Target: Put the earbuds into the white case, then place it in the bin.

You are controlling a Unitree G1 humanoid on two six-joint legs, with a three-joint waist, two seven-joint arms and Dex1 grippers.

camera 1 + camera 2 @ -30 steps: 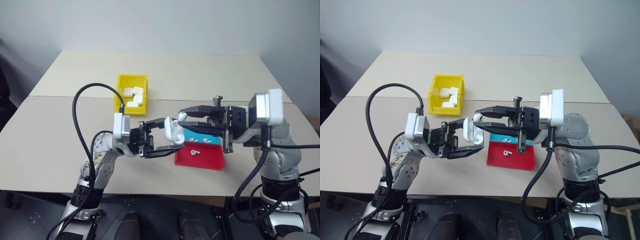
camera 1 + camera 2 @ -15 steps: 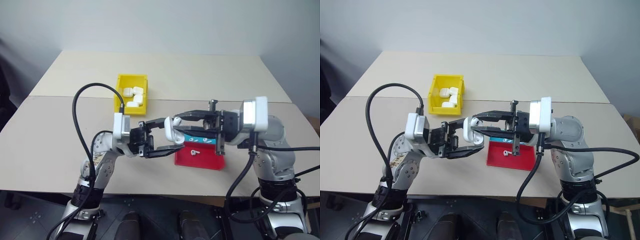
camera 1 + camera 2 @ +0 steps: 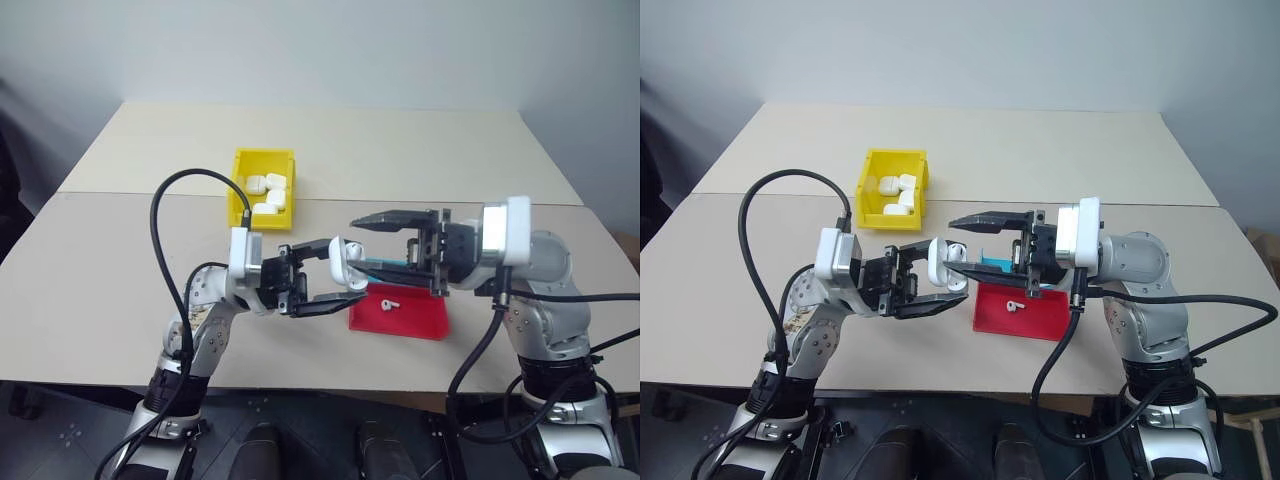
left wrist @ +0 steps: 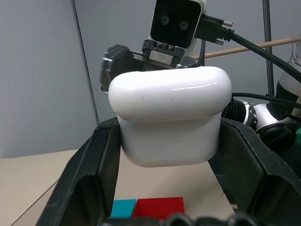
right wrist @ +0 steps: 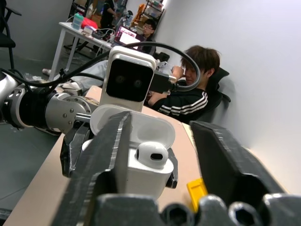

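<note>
Left end effector (image 3: 338,281) clamped on the white case (image 3: 337,262), lid open, one earbud (image 5: 152,154) seated inside, held above the table (image 3: 100,260) just beside the red tray (image 3: 415,318). Right end effector (image 3: 360,245) spread open beside the case, empty.

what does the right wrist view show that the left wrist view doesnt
Right wrist view alone: the white case's lid is open, with an earbud seated in it, a corner of the yellow bin, and a person seated behind. Left wrist view alone: the red tray and blue tray on the table below. Both: the white case clamped in the left gripper.
</note>
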